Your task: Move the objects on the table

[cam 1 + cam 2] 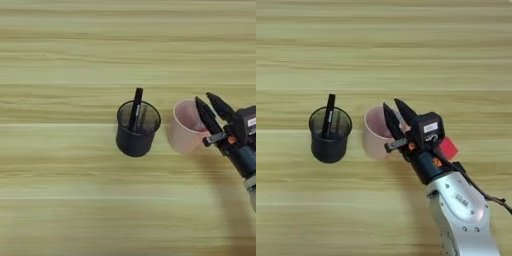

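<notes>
**Gripper positioned at rim of pink cup**

The right gripper (392, 107) enters from the near right on a silver forearm (461, 207). Its two black fingers (389, 120) are slightly apart, holding nothing; one lies over the pale pink plastic cup (374, 135) opening, the other just right of the rim. The cup stands upright on the table (381, 50). Just left, apart from it, stands the black mesh pen cup (330, 136) containing the black pen (329, 116), tilted. The small red cube (447, 148) lies right of the gripper body.
</notes>
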Motion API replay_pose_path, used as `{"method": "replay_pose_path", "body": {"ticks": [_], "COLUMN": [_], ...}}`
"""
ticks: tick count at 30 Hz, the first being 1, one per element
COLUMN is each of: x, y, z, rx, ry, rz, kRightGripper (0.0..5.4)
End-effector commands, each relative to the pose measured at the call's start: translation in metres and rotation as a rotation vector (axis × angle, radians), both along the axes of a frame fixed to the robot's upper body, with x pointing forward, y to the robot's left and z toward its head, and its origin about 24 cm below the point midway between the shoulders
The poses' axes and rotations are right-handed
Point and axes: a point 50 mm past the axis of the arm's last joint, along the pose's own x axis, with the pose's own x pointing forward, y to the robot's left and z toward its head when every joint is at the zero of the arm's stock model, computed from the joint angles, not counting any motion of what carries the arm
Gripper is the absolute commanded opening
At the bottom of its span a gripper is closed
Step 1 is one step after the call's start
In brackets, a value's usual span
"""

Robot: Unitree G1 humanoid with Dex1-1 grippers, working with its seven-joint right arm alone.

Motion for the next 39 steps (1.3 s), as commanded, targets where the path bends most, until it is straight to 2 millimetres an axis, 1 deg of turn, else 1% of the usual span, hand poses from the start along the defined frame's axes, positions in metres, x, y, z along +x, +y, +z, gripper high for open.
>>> {"method": "replay_pose_path", "body": {"ticks": [1,6,11,14,17,18,23,28,30,39], "x": [0.0035,0.0036,0.0039,0.0040,0.0040,0.0040,0.0040,0.0040,0.0037,0.0017], "y": [0.0006,0.0005,0.0007,0.0007,0.0007,0.0007,0.0005,-0.0007,-0.0013,0.0001], "z": [0.0157,0.0158,0.0158,0.0161,0.0165,0.0166,0.0171,0.0185,0.0195,0.0226], "rx": [-0.024,-0.024,-0.023,-0.022,-0.021,-0.021,-0.021,-0.022,-0.022,-0.013], "ry": [-0.086,-0.087,-0.087,-0.088,-0.090,-0.090,-0.094,-0.101,-0.106,-0.122], "rz": [0.006,0.004,0.005,0.005,0.004,0.004,0.001,-0.006,-0.009,-0.002], "kRightGripper": [1.87,2.29,2.89,3.34,3.60,3.81,4.39,5.21,5.36,5.36]}}
